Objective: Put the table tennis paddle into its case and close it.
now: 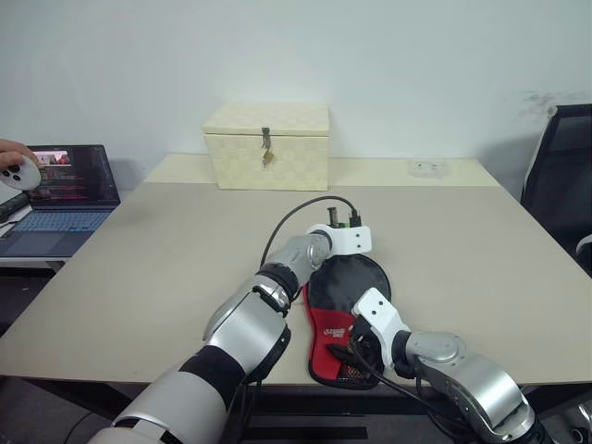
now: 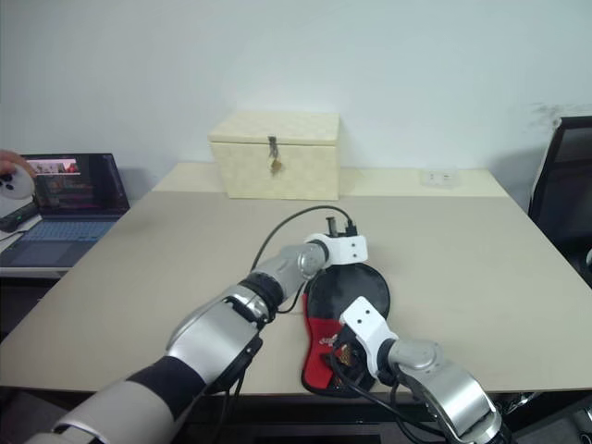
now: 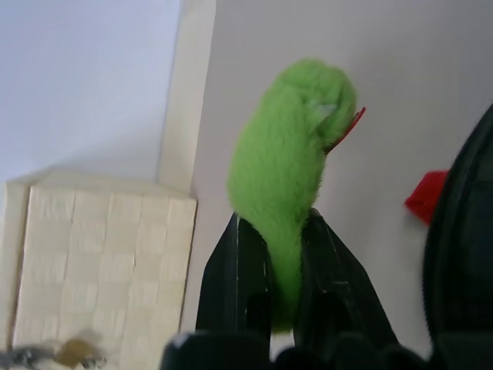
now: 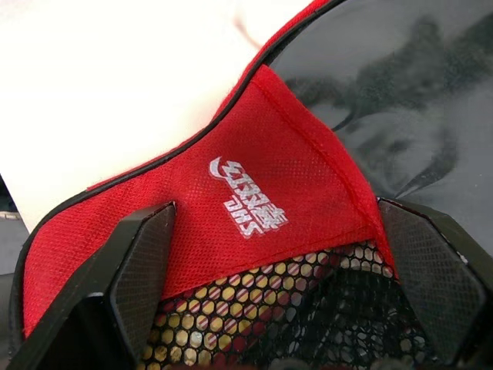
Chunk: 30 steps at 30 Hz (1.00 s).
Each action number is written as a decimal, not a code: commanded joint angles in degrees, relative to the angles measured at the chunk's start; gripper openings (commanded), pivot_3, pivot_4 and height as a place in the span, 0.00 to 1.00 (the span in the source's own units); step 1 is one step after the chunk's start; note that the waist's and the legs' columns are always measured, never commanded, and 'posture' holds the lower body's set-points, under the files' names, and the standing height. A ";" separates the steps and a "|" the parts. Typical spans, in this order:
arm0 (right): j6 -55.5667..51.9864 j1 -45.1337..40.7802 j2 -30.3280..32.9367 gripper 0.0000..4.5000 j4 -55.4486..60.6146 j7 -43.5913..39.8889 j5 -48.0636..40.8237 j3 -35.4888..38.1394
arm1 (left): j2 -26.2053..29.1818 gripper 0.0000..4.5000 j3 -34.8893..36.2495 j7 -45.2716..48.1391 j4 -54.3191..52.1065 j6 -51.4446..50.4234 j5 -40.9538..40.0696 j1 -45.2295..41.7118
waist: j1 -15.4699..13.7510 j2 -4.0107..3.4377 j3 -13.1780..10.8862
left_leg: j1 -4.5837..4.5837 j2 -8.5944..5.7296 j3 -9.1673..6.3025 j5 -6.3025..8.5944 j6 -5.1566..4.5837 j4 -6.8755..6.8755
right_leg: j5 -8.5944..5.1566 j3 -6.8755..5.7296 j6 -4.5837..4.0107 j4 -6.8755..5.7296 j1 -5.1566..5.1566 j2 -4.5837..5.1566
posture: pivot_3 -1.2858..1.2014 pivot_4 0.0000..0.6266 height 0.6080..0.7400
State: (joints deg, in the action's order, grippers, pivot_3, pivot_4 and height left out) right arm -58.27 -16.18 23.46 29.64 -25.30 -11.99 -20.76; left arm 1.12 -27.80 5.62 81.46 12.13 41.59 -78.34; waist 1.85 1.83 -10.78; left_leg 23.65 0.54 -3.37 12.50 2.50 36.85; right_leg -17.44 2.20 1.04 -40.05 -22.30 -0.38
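Left eye view shows the case (image 1: pixel 344 319) lying flat on the beige tabletop (image 1: pixel 166 268), close to the front edge, with its round black part away from the robot and its red lower part toward the robot. The left gripper (image 3: pixel 281 308) reaches over the far end of the case; in the left wrist view its jaws are clamped together on a fluffy green tag (image 3: pixel 289 166), with the black rim of the case just beside it. The right gripper (image 4: pixel 277 301) rests at the near end of the case, its jaws standing wide apart, one on each side of the red fabric, above the white logo (image 4: pixel 248 197) and the black mesh pocket (image 4: pixel 308 324). The paddle I cannot make out. Farther back stands a cream woven box (image 1: pixel 267 145). A laptop (image 1: pixel 60 199) is at the left.
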 commanded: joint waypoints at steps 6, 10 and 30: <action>-6.32 4.43 -0.02 1.00 -2.30 -0.39 -1.52 -5.62 | -3.28 0.01 -5.72 -5.07 -1.58 5.11 5.19 -5.72 | -0.02 0.00 0.00 | 0.02 0.00 0.00 0.01 0.01 -0.07 | 0.00 0.03 0.01 0.08 0.00 0.00 | 0.52 0.24 1.00; -6.61 4.49 -0.13 1.00 -2.06 -0.12 -1.73 -5.50 | -5.34 0.01 -7.41 -5.80 -1.65 7.61 6.51 -6.22 | -0.08 0.01 0.01 | 0.04 -0.01 0.00 0.01 0.02 -0.06 | 0.00 0.02 0.01 0.10 0.00 0.01 | 0.52 0.24 1.00; -5.91 2.05 -0.38 1.00 -3.99 -0.91 -1.83 -4.80 | -8.98 0.01 -8.98 -1.55 -2.03 17.97 6.42 -2.78 | -0.06 -0.03 0.09 | -0.02 -0.02 0.04 0.01 0.01 -0.05 | 0.01 0.03 0.03 0.07 0.02 0.01 | 0.52 0.24 1.00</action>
State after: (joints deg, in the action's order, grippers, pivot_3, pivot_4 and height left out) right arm -60.28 -16.18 23.17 30.88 -23.95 -12.10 -21.05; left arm -5.34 -37.22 4.53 83.07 26.93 49.53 -79.96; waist 1.79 1.79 -10.69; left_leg 23.61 0.53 -3.33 12.51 2.52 36.80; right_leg -17.43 2.23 1.07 -39.98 -22.26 -0.37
